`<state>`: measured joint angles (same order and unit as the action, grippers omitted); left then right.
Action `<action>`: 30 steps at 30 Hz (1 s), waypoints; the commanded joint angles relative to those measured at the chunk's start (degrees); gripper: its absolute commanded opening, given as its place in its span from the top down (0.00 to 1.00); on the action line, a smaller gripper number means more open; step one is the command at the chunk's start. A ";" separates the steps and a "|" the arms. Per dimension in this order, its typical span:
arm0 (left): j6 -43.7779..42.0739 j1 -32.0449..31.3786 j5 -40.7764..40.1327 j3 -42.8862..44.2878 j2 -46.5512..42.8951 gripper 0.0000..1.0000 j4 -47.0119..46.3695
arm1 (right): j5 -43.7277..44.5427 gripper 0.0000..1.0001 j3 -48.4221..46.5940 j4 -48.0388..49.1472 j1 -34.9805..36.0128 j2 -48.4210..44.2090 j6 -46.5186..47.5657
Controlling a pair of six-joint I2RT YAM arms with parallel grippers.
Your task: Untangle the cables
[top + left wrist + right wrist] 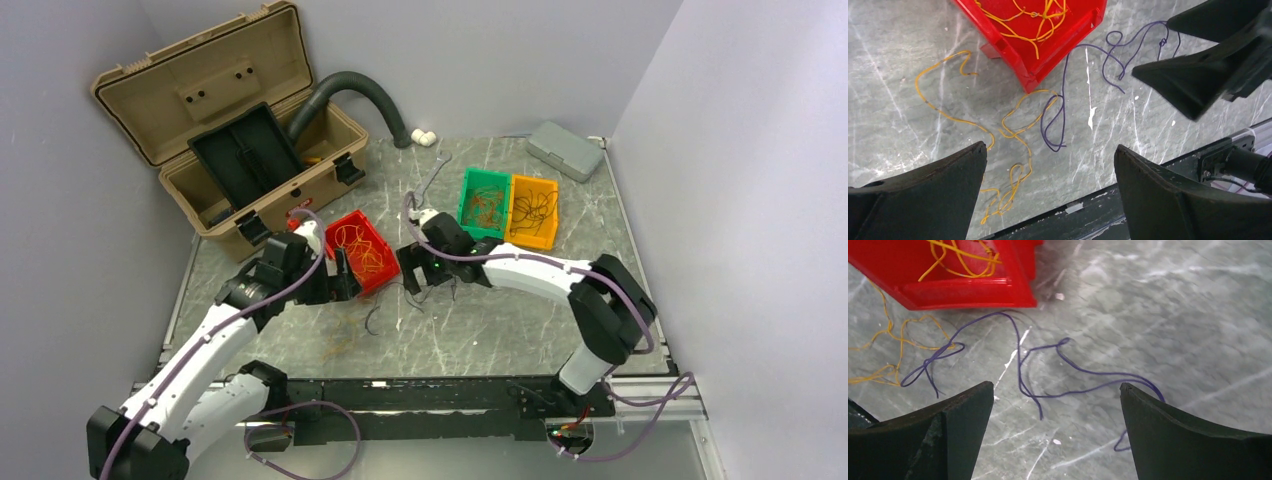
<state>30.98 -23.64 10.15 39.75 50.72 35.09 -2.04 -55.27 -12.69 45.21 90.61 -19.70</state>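
Right gripper (1053,387), left gripper (1049,146): jaws held apart, nothing clamped | thin purple cable (1093,373) seen on grey marbled table (1173,315), 12 o'clock of right gripper, axis 9-to-3 | right arm judged nearer.

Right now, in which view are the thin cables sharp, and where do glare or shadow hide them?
Top external: soft, even light, but the loose cables on the table are too thin to follow. Left wrist: purple cable and orange cables sharp, no glare. Right wrist: purple cable sharp; mild shine on the red bin rim.
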 commanded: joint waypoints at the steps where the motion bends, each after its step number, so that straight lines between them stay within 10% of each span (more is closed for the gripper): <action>1: 3.42 1.50 -3.28 -1.22 -5.36 0.01 0.14 | -1.29 0.00 -5.78 -3.26 2.15 4.20 7.71; 23: -0.35 1.86 -12.43 -5.48 -18.02 0.01 -4.69 | 3.50 0.04 -7.84 1.21 3.89 14.75 9.83; 26: -0.44 1.85 -11.50 -5.64 -16.71 0.00 -5.02 | 5.28 0.15 -8.18 -0.43 3.96 15.99 8.95; 30: 0.03 1.84 -10.68 -5.15 -14.81 0.01 -4.62 | 6.72 0.65 -6.73 -0.31 3.86 14.17 7.92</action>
<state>31.92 -22.04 -1.32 33.01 34.59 32.16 1.83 -62.41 -12.05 48.95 105.12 -10.26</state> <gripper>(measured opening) 0.994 0.523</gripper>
